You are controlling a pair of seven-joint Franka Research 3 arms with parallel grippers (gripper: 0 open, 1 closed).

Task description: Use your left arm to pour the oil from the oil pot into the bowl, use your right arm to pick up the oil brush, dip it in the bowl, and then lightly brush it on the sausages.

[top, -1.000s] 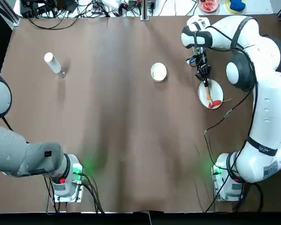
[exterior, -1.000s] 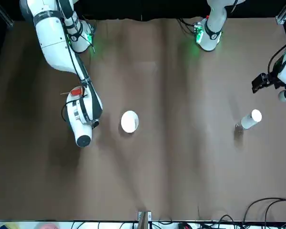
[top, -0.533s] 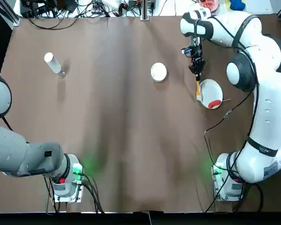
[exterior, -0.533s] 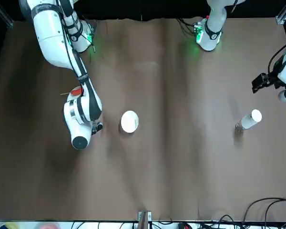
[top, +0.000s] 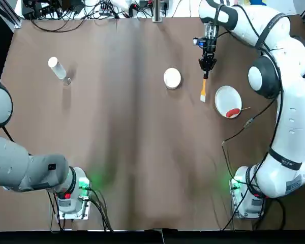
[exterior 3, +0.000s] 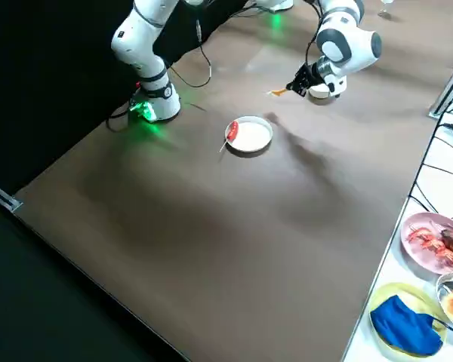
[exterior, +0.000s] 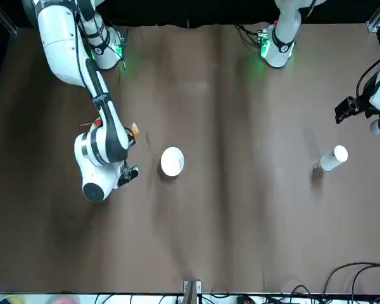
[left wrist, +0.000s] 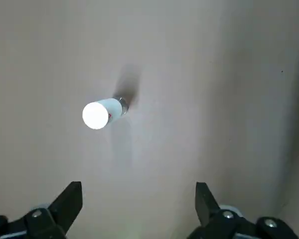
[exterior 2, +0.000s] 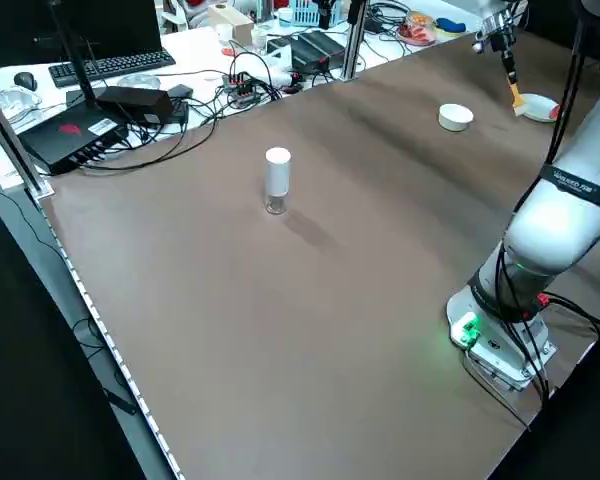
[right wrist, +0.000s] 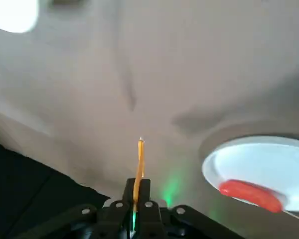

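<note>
Brush [top: 204, 91] now hangs off the plate [top: 222, 97], between it and the bowl [top: 172, 78]: our right gripper [top: 207, 65], clamped on its handle, has lifted it, so dipping looks next. Our left gripper [left wrist: 137, 211] waits spread wide, empty, above the upright oil pot [top: 57, 68] far left.

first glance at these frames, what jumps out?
The right gripper, raised over the far right of the table, with its fingers shut on the oil brush, which hangs between the bowl and the plate holding the sausage. Next, the oil pot standing alone at the far left, with the left gripper open above it.
</note>
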